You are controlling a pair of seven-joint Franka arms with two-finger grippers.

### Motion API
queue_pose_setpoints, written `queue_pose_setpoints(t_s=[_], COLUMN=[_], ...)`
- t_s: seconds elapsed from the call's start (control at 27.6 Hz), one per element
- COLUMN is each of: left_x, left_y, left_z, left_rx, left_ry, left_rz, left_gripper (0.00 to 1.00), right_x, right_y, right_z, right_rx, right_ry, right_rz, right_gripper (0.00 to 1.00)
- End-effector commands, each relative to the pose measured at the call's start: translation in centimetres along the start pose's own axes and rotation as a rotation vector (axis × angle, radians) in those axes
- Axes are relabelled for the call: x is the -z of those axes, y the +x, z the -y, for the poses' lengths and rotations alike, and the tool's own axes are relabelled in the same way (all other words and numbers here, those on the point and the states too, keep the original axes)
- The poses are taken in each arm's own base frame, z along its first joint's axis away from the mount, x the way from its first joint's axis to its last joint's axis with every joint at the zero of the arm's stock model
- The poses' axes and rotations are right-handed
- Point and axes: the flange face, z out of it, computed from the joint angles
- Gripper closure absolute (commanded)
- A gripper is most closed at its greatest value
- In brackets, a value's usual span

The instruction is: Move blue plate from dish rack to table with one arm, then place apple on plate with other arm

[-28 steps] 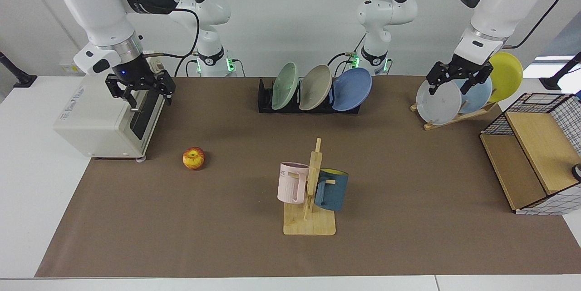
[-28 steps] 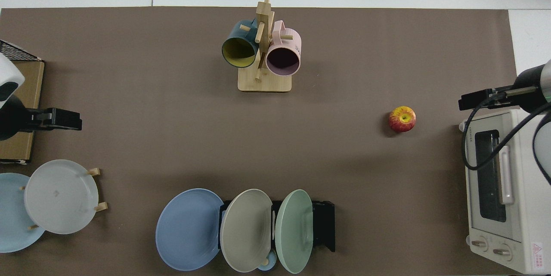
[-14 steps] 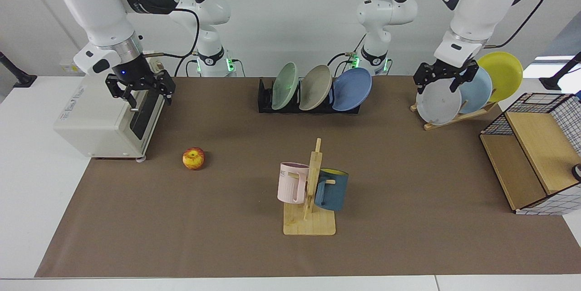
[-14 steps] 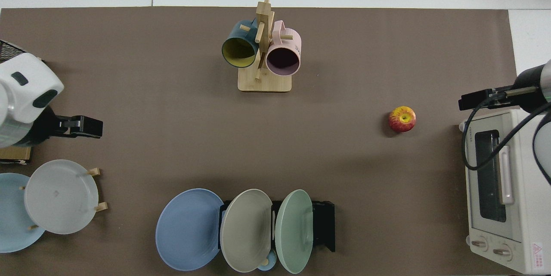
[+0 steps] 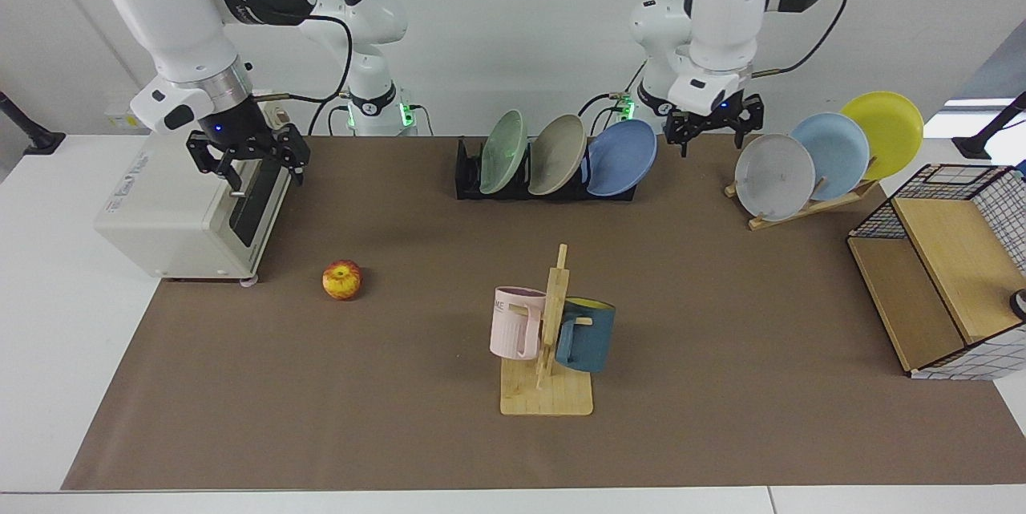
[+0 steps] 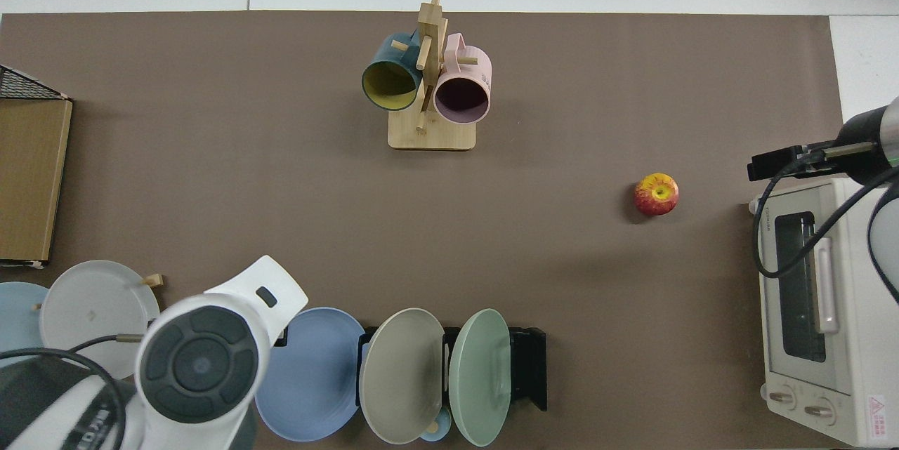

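The blue plate (image 5: 621,157) leans in the end slot of the black dish rack (image 5: 469,177), beside a beige and a green plate. My left gripper (image 5: 712,133) hangs open just past the plate's rim, toward the wooden plate stand, with nothing in it. From above, the left arm covers this gripper and one edge of the blue plate (image 6: 316,376); the dish rack (image 6: 527,366) stays visible. The apple (image 5: 342,280) lies on the brown mat of the table (image 5: 721,297), near the toaster oven, and shows as the apple (image 6: 656,194) from above. My right gripper (image 5: 260,173) waits open over the oven.
A wooden mug tree (image 5: 549,337) with a pink and a dark blue mug stands mid-table. A slanted wooden stand (image 5: 801,205) holds grey, pale blue and yellow plates. A toaster oven (image 5: 184,209) and a wire-and-wood shelf (image 5: 938,281) sit at the table's two ends.
My left arm has swung from the wooden plate stand across to the dish rack, ending beside the blue plate. The right arm, plate and apple have not moved.
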Motion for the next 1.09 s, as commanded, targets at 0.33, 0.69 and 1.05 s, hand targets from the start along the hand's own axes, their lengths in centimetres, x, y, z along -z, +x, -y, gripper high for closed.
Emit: queue_pose_setpoints(t_s=[0.33,0.69,1.05], left_x=[-3.8,-5.7,-6.8], left_y=[-3.9,-3.6,-3.9], left_z=[-2.7,-3.1,-3.5], left_rx=[0.040,0.038,-0.001], left_ry=[0.082,0.047,0.021], left_rz=[-0.020,0.003,0.035], left_gripper=[0.00,0.00,0.12], right_x=[0.3,0.3,0.3], right_y=[-0.5,-0.5,-0.5], right_z=[0.2,0.1,0.1], right_rx=[-0.020,-0.022,-0.022], right_ry=[0.000,0.001,0.001], right_rz=[-0.009,-0.008,-0.006], right_gripper=[0.00,0.00,0.00])
